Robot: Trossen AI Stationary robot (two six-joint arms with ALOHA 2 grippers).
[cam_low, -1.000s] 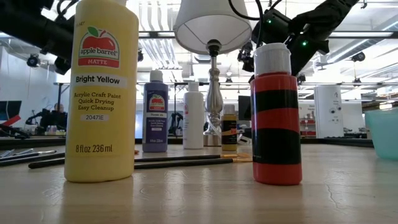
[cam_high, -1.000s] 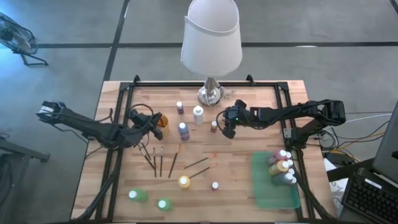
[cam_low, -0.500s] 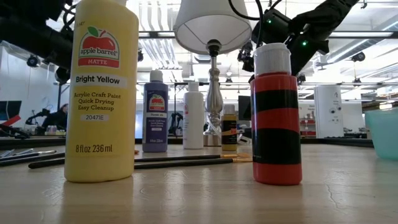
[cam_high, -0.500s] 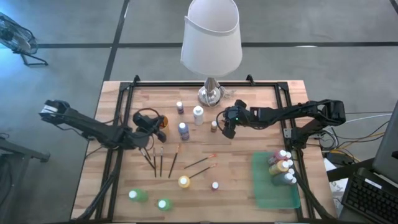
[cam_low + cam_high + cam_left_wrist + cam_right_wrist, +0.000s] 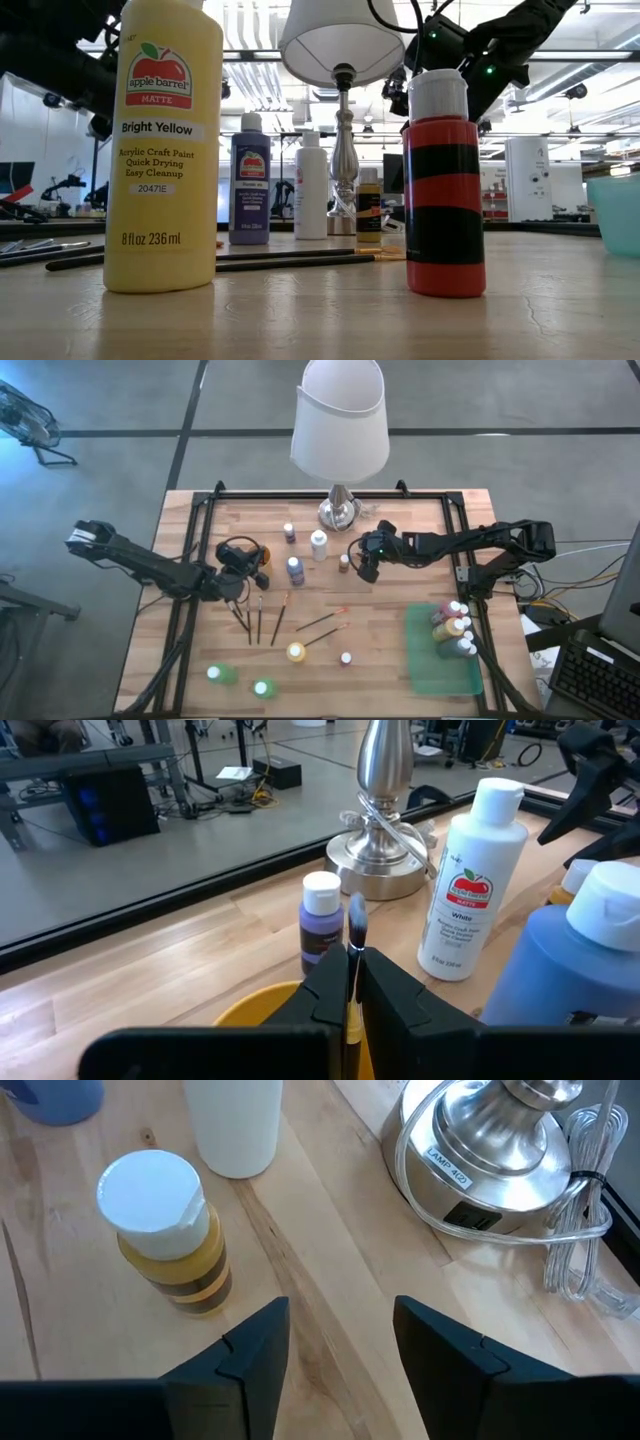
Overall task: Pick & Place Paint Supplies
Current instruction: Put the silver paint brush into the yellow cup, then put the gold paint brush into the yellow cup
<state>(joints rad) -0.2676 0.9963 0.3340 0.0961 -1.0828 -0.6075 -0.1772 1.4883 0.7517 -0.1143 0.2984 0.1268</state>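
Observation:
My left gripper (image 5: 352, 970) is shut on a thin paintbrush (image 5: 356, 925) over a yellow round container (image 5: 262, 1004), left of the blue bottle (image 5: 296, 568). My right gripper (image 5: 335, 1342) hovers open just right of a small amber bottle with a white cap (image 5: 165, 1230), with nothing between its fingers. Loose brushes (image 5: 258, 618) lie flat on the table. Yellow (image 5: 296, 652), green (image 5: 216, 674), white (image 5: 319, 543) and purple (image 5: 289, 532) bottles stand on their bases. My left gripper pinches the paintbrush between its two fingers, on the shaft just below the bristles (image 5: 354, 952). The brush stands upright across the fingers, and its bristle end points up. The fingers hide the rest of the handle.
The lamp (image 5: 340, 420) stands at the table's far middle, its metal base (image 5: 500, 1140) and coiled cord close to my right gripper. A green tray (image 5: 445, 665) at the near right holds several bottles. A red bottle (image 5: 445, 190) stands near the front edge.
My left gripper has sunk a little, still shut on the brush.

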